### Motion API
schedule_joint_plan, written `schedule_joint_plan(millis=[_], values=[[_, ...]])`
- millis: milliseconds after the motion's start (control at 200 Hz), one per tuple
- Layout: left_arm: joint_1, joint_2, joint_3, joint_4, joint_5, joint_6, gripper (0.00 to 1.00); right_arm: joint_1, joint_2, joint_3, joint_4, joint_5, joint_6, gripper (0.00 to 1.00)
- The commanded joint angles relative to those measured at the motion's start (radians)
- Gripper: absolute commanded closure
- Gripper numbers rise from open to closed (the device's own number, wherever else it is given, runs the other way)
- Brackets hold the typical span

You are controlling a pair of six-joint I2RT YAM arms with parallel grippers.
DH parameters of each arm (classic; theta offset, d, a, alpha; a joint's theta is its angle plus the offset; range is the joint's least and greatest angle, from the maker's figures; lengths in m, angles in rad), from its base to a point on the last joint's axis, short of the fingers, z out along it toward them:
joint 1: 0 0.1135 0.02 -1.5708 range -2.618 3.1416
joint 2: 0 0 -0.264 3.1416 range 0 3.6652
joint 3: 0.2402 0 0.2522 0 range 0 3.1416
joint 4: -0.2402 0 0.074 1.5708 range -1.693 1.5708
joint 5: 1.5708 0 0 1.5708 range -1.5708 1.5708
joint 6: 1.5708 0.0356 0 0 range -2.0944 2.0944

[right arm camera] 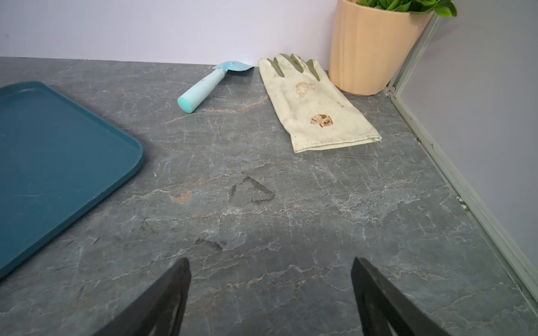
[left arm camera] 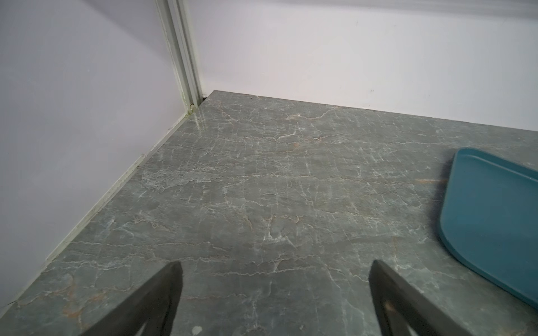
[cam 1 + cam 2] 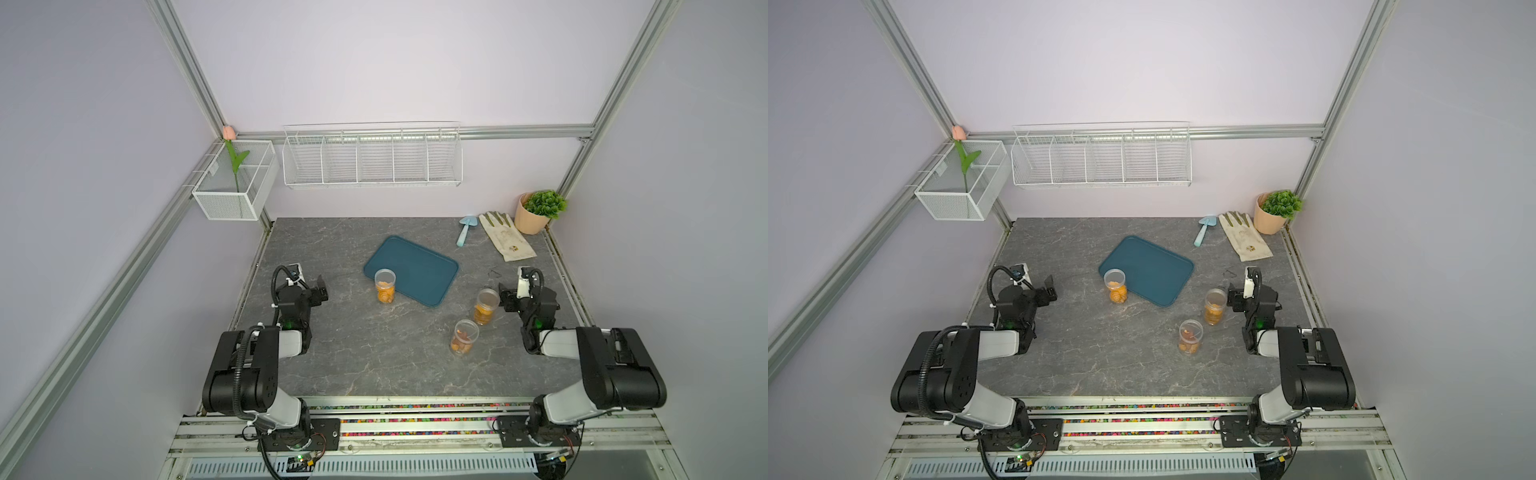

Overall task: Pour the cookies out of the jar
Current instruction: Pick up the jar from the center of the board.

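Lilac walls (image 3: 395, 62), aluminium frame (image 3: 195, 79), grey marbled tabletop (image 3: 374, 365). Teal tray (image 3: 419, 266) flat, just 12 o'clock of centre. Left gripper (image 2: 275, 263) at 9, right gripper (image 1: 270, 261) at 3; both spread wide, nothing held. Three clear jars upright, long axis vertical, mouths up: tray jar (image 3: 385, 286) on the tabletop just beside tray's 7 o'clock edge; far jar (image 3: 486, 306) and near jar (image 3: 464, 336) at tray's 4 o'clock, near right gripper. Orange cookies (image 3: 385, 294) inside all.

Lab cell: aluminium frame (image 3: 195, 79), plain walls (image 3: 395, 62)

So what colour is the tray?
Dark teal, plain; the tray shows best in the right wrist view.
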State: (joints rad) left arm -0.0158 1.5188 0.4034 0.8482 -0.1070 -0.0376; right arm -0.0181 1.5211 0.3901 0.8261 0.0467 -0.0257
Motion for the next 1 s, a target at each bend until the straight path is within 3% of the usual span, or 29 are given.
schedule_joint_plan(millis=[0, 200, 550, 995], values=[[0.004, -0.060, -0.013, -0.018, -0.040, -0.010, 0.01, 0.006, -0.041, 0.066, -0.122, 0.024, 0.000, 0.12], [0.005, -0.146, 0.040, -0.209, -0.116, -0.056, 0.01, 0.006, -0.092, 0.137, -0.287, 0.044, 0.011, 0.12], [0.005, -0.282, 0.246, -0.747, -0.240, -0.359, 0.01, -0.016, -0.173, 0.337, -0.704, 0.075, 0.167, 0.12], [-0.033, -0.426, 0.343, -1.079, -0.181, -0.552, 0.01, -0.019, -0.335, 0.513, -1.171, 0.002, 0.277, 0.12]])
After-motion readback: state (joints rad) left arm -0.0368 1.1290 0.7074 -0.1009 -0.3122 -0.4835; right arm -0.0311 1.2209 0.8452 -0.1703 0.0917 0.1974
